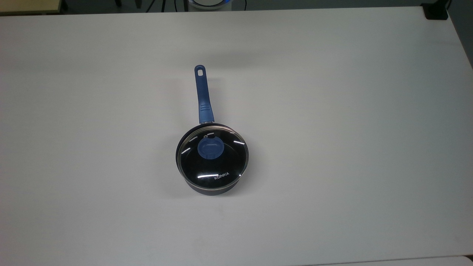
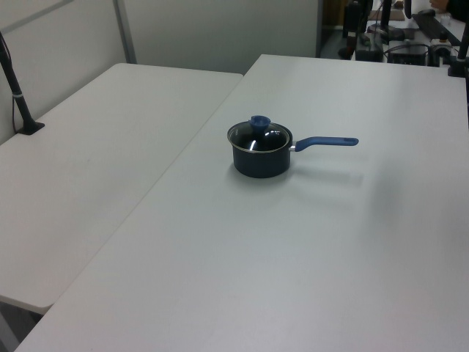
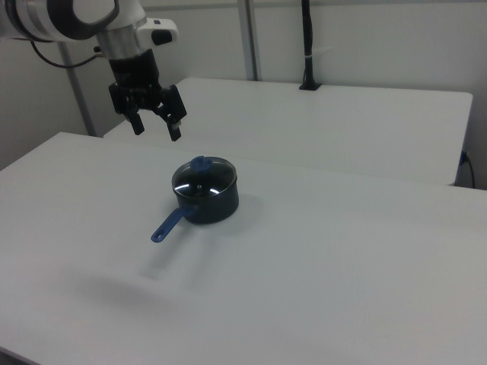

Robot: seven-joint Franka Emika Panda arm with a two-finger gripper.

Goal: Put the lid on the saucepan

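White "KONKA" lettering was readable on the glass of the lid (image 1: pixel 213 157) in the top view, near its rim at about 6 o'clock from the blue knob (image 1: pixel 210 147); short white marks nearer the rim at roughly 11 and 12 o'clock were too fine to read. The lid sat on the pan (image 1: pixel 212 186), its steel rim level with the pan's mouth, near the middle of the white table (image 1: pixel 351 111). The pan's blue handle (image 1: pixel 203 94) ran toward 12 o'clock in the top view, a hole at its far end. In the left view the lid (image 2: pixel 260 134) capped the pan (image 2: pixel 261 160) and the handle (image 2: pixel 326 141) pointed to 3 o'clock; the lettering could not be made out there. In the right view the handle (image 3: pixel 167 224) ran to about 8 o'clock from the pan (image 3: pixel 207 204). The claw (image 3: pixel 155 126) hung in the air at about 10 o'clock from the lid (image 3: pixel 203 176), well apart from it, fingers spread and holding nothing; the arm above it was cut off by the frame's edge
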